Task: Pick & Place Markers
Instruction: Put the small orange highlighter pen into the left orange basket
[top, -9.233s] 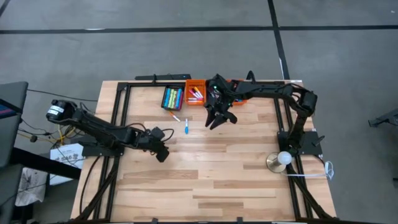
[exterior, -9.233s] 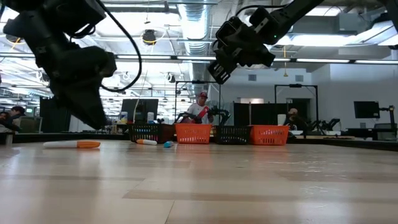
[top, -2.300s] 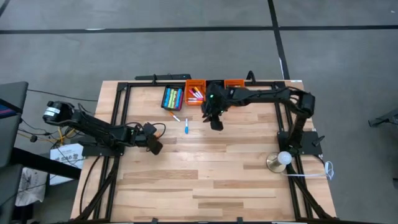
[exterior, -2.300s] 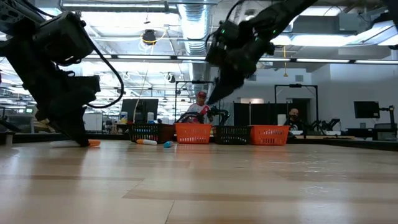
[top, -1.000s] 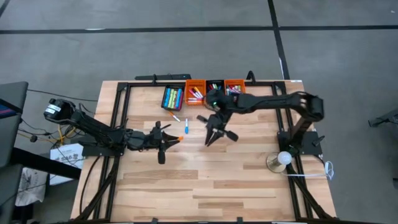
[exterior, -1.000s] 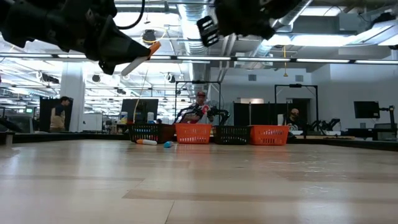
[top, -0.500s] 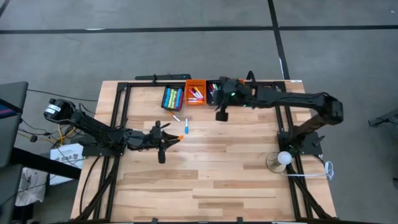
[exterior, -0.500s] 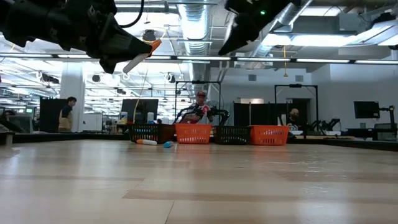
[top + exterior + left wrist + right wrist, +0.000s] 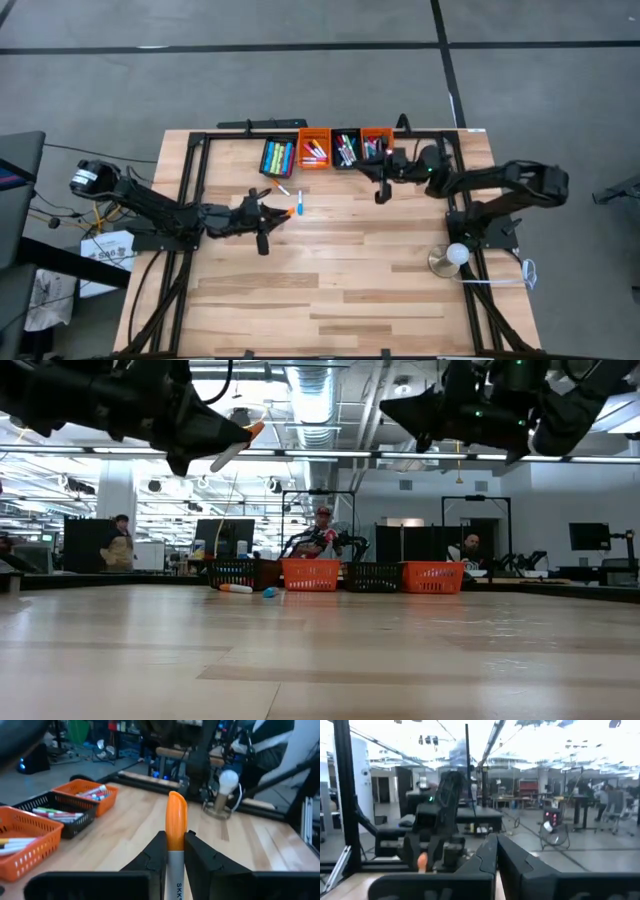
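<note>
high view: overhead, straight down on the table
low view: tabletop level, facing the far bins
wrist views: close, past each arm's fingers

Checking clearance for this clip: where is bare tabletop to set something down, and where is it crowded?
Free: the wide wood nearer than both arms, left of the lamp. Crowded: the far edge, with four bins, two loose markers before them, and the left tool holding an orange-capped marker.

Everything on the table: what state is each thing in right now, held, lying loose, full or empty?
Left end effector: shut on the orange-capped marker, raised off the table.
Orange-capped marker: gripped, cap pointing forward.
Right end effector: shut, empty, raised near the bins.
Two loose markers: lying on the table beside the bins.
Four bins: each holding markers.
</note>
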`<state>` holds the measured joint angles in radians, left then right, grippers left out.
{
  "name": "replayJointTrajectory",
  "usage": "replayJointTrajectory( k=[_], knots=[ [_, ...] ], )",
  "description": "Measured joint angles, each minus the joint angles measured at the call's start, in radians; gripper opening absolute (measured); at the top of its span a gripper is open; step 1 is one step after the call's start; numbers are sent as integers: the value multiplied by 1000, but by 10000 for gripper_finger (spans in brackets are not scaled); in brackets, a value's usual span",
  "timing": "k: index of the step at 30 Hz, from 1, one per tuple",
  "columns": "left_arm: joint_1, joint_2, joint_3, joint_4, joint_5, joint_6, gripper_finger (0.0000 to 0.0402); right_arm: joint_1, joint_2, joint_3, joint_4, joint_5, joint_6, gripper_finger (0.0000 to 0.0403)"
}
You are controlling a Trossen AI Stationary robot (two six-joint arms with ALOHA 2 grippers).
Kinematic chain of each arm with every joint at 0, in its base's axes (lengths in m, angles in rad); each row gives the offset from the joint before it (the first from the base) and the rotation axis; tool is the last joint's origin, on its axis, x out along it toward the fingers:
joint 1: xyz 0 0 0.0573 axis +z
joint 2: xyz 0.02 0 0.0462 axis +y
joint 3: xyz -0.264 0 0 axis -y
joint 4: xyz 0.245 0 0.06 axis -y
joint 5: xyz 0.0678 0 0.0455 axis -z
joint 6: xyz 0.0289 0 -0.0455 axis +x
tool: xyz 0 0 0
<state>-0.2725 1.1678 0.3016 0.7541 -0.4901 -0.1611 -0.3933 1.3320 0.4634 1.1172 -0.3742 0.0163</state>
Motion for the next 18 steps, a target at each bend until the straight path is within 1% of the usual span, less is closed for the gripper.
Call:
replayJointTrajectory(
  k=[3,7,14,18],
  knots=[
    [17,0,0,40,11,4,47,52,58,24,-1,-2,-2,12],
    [17,30,0,91,46,22,48,116,158,91,-7,-98,-57,29],
    [14,177,0,216,50,44,49,205,317,208,-10,-124,-101,73],
    [14,221,0,286,114,93,49,239,398,242,-14,-126,-152,103]
  ],
)
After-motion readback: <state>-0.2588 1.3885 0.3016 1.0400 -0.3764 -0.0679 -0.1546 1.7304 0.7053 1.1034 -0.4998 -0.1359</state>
